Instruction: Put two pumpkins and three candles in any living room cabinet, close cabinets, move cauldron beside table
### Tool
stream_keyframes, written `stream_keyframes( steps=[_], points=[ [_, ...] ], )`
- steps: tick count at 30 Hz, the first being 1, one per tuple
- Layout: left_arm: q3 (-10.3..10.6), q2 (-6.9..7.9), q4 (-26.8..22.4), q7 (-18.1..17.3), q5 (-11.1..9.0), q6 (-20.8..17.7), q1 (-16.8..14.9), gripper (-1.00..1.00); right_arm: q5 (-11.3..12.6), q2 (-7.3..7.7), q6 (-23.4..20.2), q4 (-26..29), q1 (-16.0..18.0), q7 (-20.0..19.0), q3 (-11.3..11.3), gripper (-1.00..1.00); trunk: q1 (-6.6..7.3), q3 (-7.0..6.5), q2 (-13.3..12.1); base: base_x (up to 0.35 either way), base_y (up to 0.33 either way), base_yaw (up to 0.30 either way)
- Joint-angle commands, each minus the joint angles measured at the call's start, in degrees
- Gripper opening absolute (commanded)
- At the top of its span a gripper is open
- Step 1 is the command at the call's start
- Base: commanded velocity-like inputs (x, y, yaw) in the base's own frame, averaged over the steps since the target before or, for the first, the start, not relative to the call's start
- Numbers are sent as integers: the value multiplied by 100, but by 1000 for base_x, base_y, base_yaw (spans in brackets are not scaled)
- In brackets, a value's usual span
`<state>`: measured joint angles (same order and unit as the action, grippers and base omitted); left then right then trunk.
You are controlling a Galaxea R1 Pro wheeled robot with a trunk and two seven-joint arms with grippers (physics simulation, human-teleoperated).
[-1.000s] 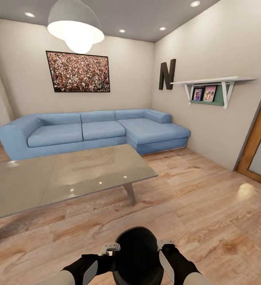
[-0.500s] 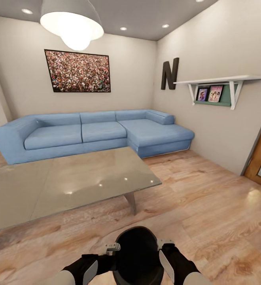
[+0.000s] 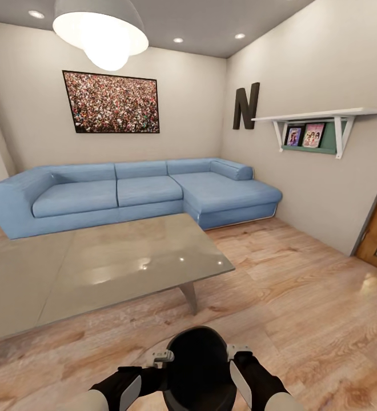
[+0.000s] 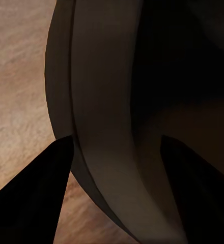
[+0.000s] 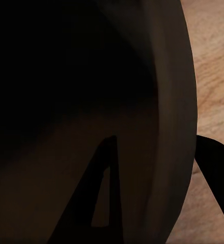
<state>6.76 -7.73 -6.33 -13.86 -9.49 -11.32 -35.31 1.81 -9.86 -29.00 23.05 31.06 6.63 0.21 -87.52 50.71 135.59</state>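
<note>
- Your left gripper (image 3: 164, 358) is closed on the rim of the cauldron (image 3: 200, 368). In the left wrist view one finger (image 4: 33, 195) lies outside the wall (image 4: 104, 127) and the other one inside the mouth.
- Your right gripper (image 3: 239, 350) clamps the opposite side of the rim in the same way. In the right wrist view one dark finger (image 5: 91, 198) is inside the pot (image 5: 163, 101) and the other one (image 5: 216, 162) is outside it.
- You hold the black cauldron between both grippers, above the wooden floor (image 3: 303, 297), low in the head view and close in front of the robot.
- The glass-topped coffee table (image 3: 97, 265) stands ahead and to the left of the cauldron, apart from it. Its near right corner and one slanted leg (image 3: 188, 294) are the parts closest to the pot.
- Behind the table a blue corner sofa (image 3: 137, 191) stands against the far wall.
- Above the sofa hangs a framed picture (image 3: 111, 103), and a white pendant lamp (image 3: 100, 31) hangs from the ceiling.
- On the right wall there is a dark letter N (image 3: 245, 105), and beside it a white shelf (image 3: 317, 117) with two small photos (image 3: 304, 137) below its board.
</note>
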Motion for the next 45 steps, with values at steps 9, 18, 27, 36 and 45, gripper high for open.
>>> stream_keyframes(
  steps=[9,18,27,36,45],
  points=[
    [-52,2,9,6,97,-20,-3,-100,-120,1,16,33,5,49,41,-100,2,5,3,1,0,0],
    [-52,6,9,6,97,-18,-3,-100,-120,1,17,33,5,49,41,-100,2,5,3,0,0,0],
    [-52,0,12,6,97,-11,-3,-100,-120,1,15,33,5,49,41,-100,-130,113,244,0,0,0],
    [-52,2,9,6,97,-11,-3,-100,-120,1,15,33,5,49,41,-100,-328,275,605,0,0,0],
    [-52,5,11,7,97,-11,-3,-100,-120,1,16,33,5,49,43,-100,-428,457,772,0,0,0]
  ],
)
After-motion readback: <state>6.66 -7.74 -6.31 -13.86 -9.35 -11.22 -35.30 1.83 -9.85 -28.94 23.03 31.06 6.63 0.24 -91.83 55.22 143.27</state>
